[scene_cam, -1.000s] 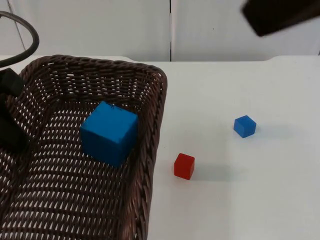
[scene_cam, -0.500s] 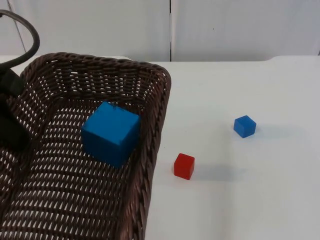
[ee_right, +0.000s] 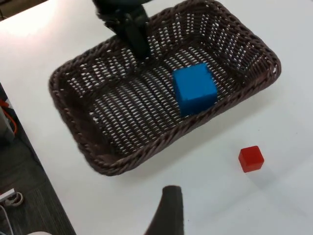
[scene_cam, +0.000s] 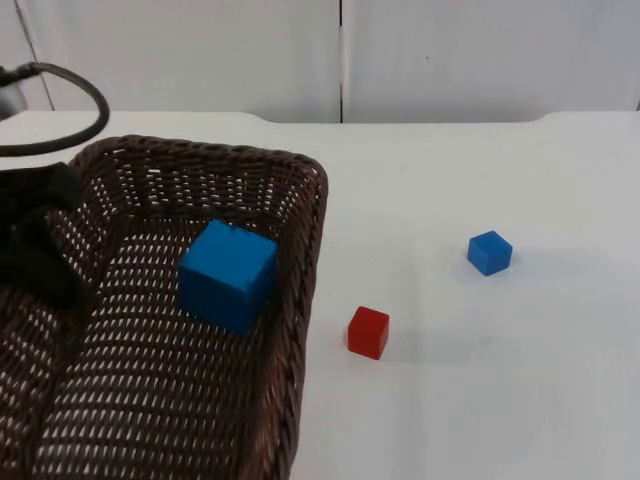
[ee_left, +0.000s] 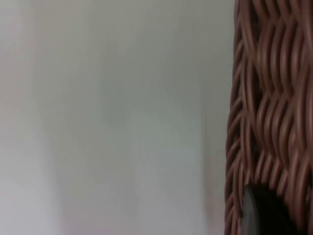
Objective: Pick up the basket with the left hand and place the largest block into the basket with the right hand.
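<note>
Basket [scene_cam: 300,260] holds the big block [scene_cam: 228,275]; left gripper [scene_cam: 40,265] clamps its rim, right gripper's [ee_right: 168,210] state I can't tell. Placing looks done; next I'd lower it.

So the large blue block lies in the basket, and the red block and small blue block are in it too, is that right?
Not quite. The large blue block lies in the wicker basket, but the red block and small blue block sit on the white table, as the top view shows.

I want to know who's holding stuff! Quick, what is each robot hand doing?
Left gripper: shut on the basket.
Right gripper: above the table, holding nothing; open or shut cannot be told.
</note>
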### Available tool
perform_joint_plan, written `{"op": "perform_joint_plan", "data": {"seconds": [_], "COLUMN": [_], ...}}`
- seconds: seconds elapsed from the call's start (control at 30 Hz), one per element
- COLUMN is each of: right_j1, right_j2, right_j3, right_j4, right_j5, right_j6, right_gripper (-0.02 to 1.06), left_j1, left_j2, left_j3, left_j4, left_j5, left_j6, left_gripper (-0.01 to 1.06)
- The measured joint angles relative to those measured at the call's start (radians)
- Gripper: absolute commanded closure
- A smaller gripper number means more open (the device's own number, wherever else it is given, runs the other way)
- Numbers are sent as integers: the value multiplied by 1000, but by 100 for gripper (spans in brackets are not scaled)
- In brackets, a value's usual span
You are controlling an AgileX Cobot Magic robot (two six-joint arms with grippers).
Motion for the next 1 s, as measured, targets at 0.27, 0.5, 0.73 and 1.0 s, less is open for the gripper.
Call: {"op": "perform_joint_plan", "data": {"seconds": [0.27,0.5,0.73,1.0], "right_j1": [0,0,0,0], "right_j2": [0,0,0,0], "right_j3": [0,0,0,0], "right_j4": [0,0,0,0], "right_j5": [0,0,2,13], "right_j6": [0,20,37,37], "right_gripper": [33,33,33,33], "left_j1": [0,0,0,0], "left_j2": [223,391,468,471], "left_j3": [-178,-345,-422,-482], "left_j4": [-3,-3,-2,-4], "left_j5": [-30,-28,-23,65], "left_j6": [4,4,4,10], "left_gripper": [105,105,101,0]}}
